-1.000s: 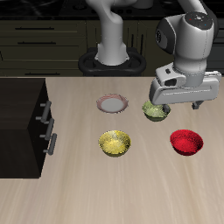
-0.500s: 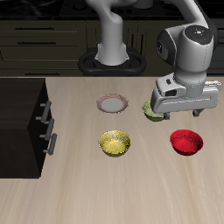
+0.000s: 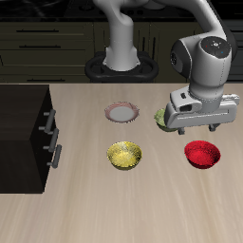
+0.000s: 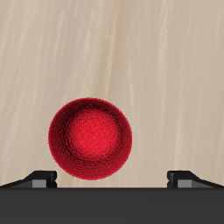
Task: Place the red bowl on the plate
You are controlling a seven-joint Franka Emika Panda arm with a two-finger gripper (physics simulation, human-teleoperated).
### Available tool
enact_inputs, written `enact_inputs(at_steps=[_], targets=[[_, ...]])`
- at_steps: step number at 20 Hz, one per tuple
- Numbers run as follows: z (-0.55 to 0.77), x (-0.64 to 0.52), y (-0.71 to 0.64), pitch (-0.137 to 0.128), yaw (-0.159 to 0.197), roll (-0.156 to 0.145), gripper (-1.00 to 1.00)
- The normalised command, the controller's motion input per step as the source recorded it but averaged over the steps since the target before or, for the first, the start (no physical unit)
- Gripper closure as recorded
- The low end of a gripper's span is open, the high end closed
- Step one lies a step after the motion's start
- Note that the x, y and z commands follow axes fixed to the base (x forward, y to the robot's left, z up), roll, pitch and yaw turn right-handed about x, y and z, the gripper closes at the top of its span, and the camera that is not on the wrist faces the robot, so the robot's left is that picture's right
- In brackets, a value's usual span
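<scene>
The plate (image 3: 120, 112) sits at twelve o'clock from the yellow bowl (image 3: 124, 155). Only a sliver of the green bowl (image 3: 160, 117) shows behind the gripper (image 3: 196, 121). The red bowl (image 3: 202, 154) rests on the table (image 3: 142, 204) at about three o'clock from the yellow bowl, well apart from the plate, in front of the gripper.

It looks rigid, light and glossy, so probably slippery; pinching the thin rim, one finger inside and one outside, seems the surest hold. In the wrist view the red bowl (image 4: 91, 139) shows whole, its inside textured. The fingers (image 4: 39, 178) are spread wide and empty, only their tips visible. The exterior view shows them below the gripper body.
</scene>
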Motion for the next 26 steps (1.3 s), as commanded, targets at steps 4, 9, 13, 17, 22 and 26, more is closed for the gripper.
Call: enact_inputs(at_steps=[4,9,13,17,22,26], targets=[[-0.08,0.00,-0.11,0.003,-0.002,-0.025,-1.00],[-0.12,-0.01,-0.05,0.010,0.003,-0.014,-1.00],[-0.17,0.04,-0.15,0.000,0.018,-0.033,-1.00],[-0.11,-0.01,-0.01,-0.014,0.010,-0.004,-1.00],[-0.15,0.00,-0.04,-0.015,-0.020,-0.004,-1.00],[-0.08,0.00,-0.04,-0.017,-0.020,-0.005,-1.00]])
